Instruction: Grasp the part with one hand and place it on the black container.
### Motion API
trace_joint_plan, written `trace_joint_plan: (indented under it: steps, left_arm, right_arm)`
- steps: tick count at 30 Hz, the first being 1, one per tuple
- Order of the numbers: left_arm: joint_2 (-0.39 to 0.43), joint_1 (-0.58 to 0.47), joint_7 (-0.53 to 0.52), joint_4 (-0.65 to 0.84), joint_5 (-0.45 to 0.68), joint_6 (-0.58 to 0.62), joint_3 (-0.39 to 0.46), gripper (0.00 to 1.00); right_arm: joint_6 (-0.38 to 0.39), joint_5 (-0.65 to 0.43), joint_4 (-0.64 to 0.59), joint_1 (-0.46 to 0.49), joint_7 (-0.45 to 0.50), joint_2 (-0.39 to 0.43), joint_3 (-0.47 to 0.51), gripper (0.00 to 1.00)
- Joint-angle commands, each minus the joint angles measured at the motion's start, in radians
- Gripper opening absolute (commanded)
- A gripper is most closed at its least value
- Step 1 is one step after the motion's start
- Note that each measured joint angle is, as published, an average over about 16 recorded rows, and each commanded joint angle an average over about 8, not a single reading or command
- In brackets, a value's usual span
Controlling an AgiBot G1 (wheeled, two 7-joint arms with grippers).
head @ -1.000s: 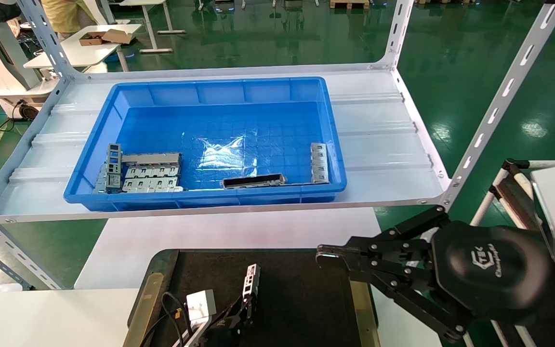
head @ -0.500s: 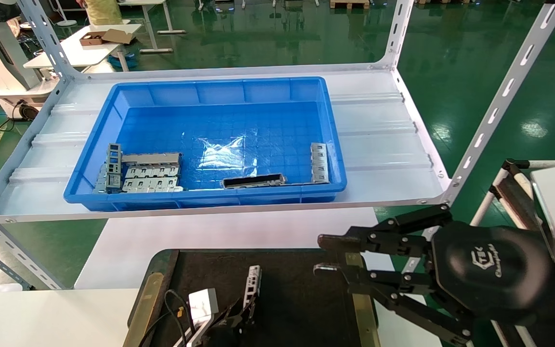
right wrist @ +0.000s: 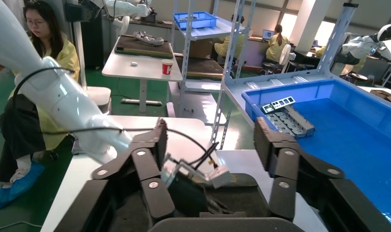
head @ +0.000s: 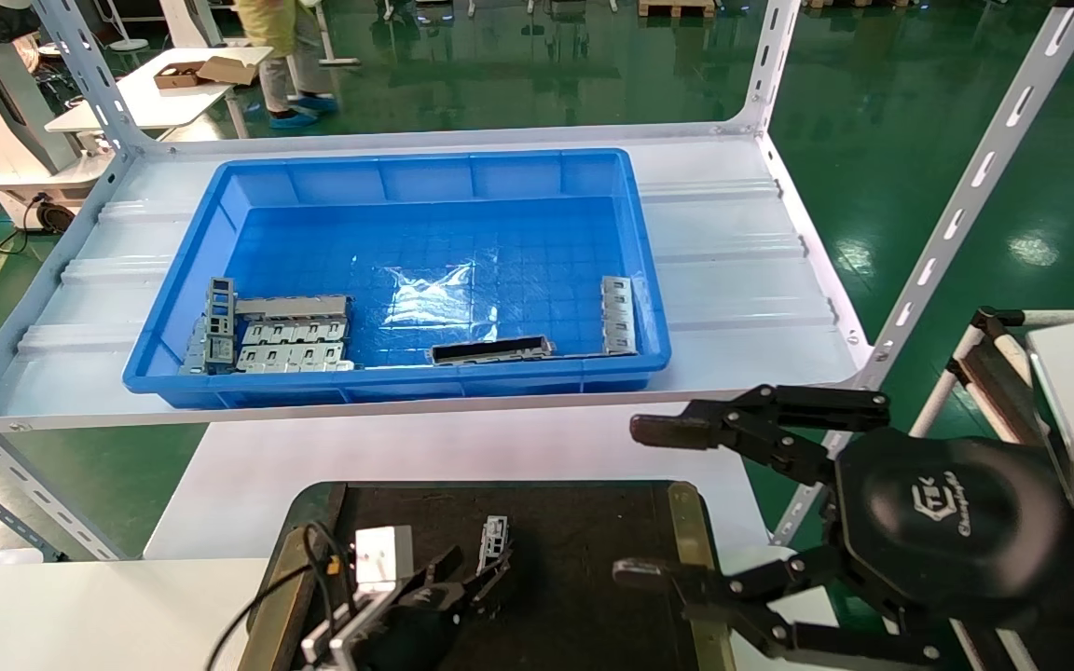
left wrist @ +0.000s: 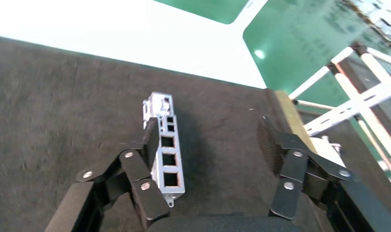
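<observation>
The part, a narrow silver strip with square cutouts, lies on the black container near its back. In the left wrist view the part rests flat on the container's dark mat, against one finger of my left gripper. The left gripper is open, with its other finger well clear of the part. My right gripper hangs open wide over the container's right gold strip and holds nothing.
A deep blue bin on the white shelf behind holds more strips, flat grey plates and a dark bar. A slanted shelf post stands at the right. The bin also shows in the right wrist view.
My right gripper has opened from shut to wide open. My left gripper has let go of the part, which now lies on the black container. The person behind has moved.
</observation>
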Motion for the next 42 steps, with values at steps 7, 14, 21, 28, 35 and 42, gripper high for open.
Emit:
trace_joint_plan:
  steps: [7, 14, 21, 28, 35, 42]
  left_arm:
    - [-0.143, -0.029, -0.002, -0.045, 0.000, 0.231, -0.041, 1.00]
    - [-0.253, -0.019, 0.042, -0.045, -0.025, 0.505, -0.140, 1.00]
    - [-0.357, 0.011, 0.134, -0.035, -0.098, 0.762, -0.250, 1.00]
    - [-0.443, 0.031, 0.223, -0.004, -0.153, 0.945, -0.323, 1.00]
    - [-0.504, 0.021, 0.287, 0.062, -0.167, 1.109, -0.351, 1.00]
    - [-0.547, -0.010, 0.310, 0.110, -0.171, 1.250, -0.358, 1.00]
  right_arm:
    - [0.000, 0.000, 0.000, 0.000, 0.000, 0.000, 0.000, 1.00]
    - [0.000, 0.001, 0.000, 0.000, 0.000, 0.000, -0.001, 1.00]
    - [0.001, 0.001, 0.000, 0.000, -0.001, 0.000, -0.001, 1.00]
    - [0.001, 0.001, 0.000, 0.000, -0.001, 0.001, -0.002, 1.00]
    - [0.001, 0.001, 0.000, 0.000, -0.001, 0.001, -0.002, 1.00]
    - [0.001, 0.002, 0.000, 0.001, -0.001, 0.001, -0.002, 1.00]
